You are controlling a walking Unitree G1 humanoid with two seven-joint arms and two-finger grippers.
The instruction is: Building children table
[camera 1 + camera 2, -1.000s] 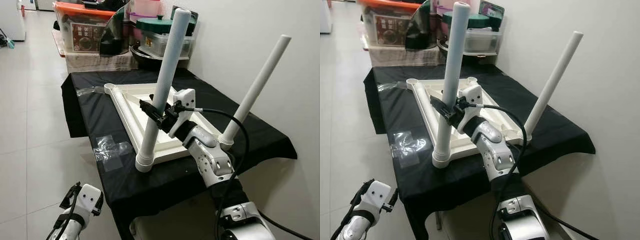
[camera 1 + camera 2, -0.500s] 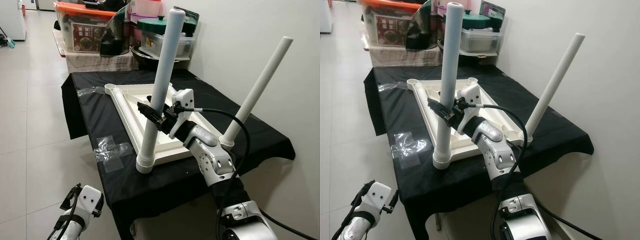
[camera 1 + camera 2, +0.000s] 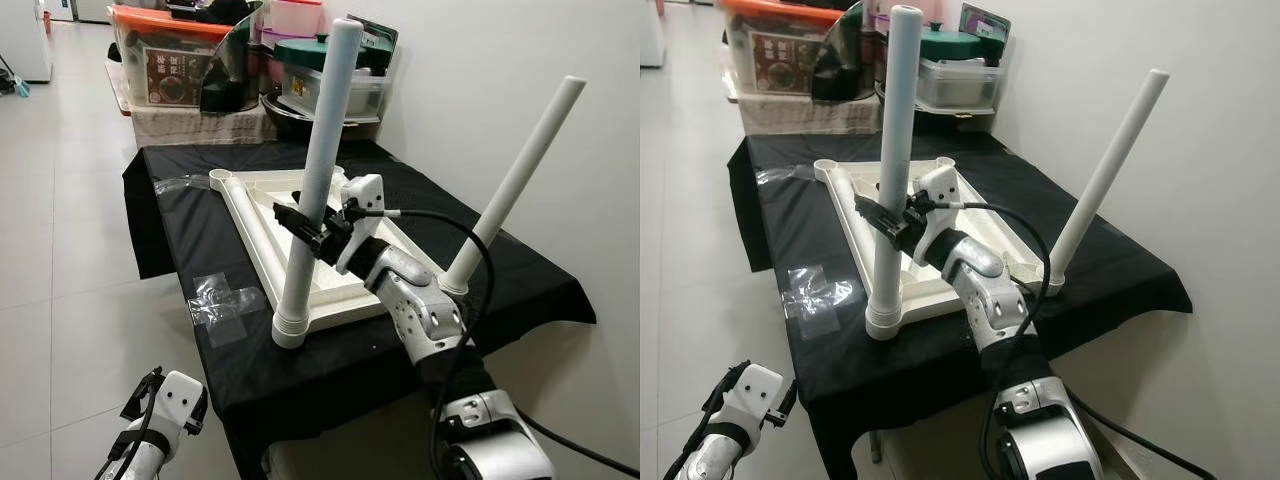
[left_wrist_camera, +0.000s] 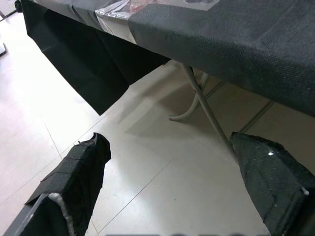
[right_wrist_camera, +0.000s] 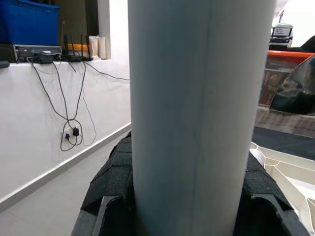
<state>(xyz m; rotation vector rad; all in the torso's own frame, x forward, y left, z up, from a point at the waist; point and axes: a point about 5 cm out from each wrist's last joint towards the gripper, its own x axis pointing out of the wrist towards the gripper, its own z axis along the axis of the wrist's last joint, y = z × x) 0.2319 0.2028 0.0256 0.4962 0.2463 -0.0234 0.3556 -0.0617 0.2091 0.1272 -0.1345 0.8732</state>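
An upside-down white children's table top [image 3: 262, 232] lies on a black-covered table [image 3: 240, 380]. A white leg [image 3: 318, 170] stands in its near-left corner socket, leaning slightly. My right gripper [image 3: 305, 228] is shut on this leg about midway up; in the right wrist view the leg [image 5: 197, 118] sits between the black pads [image 5: 110, 187]. A second white leg [image 3: 515, 185] stands tilted in the near-right corner. My left gripper [image 3: 145, 388] hangs low beside the table, open, with only floor between its pads [image 4: 74, 177].
Clear plastic wrapping [image 3: 222, 297] lies on the cloth near the table's left edge. Storage bins [image 3: 165, 60] and containers [image 3: 335, 80] are stacked behind the table. A wall [image 3: 500, 90] runs along the right. Tiled floor [image 3: 60, 260] lies open to the left.
The gripped leg has swung from leaning right towards nearly upright, its top moving left. My right gripper moved slightly left with it. The left arm held still.
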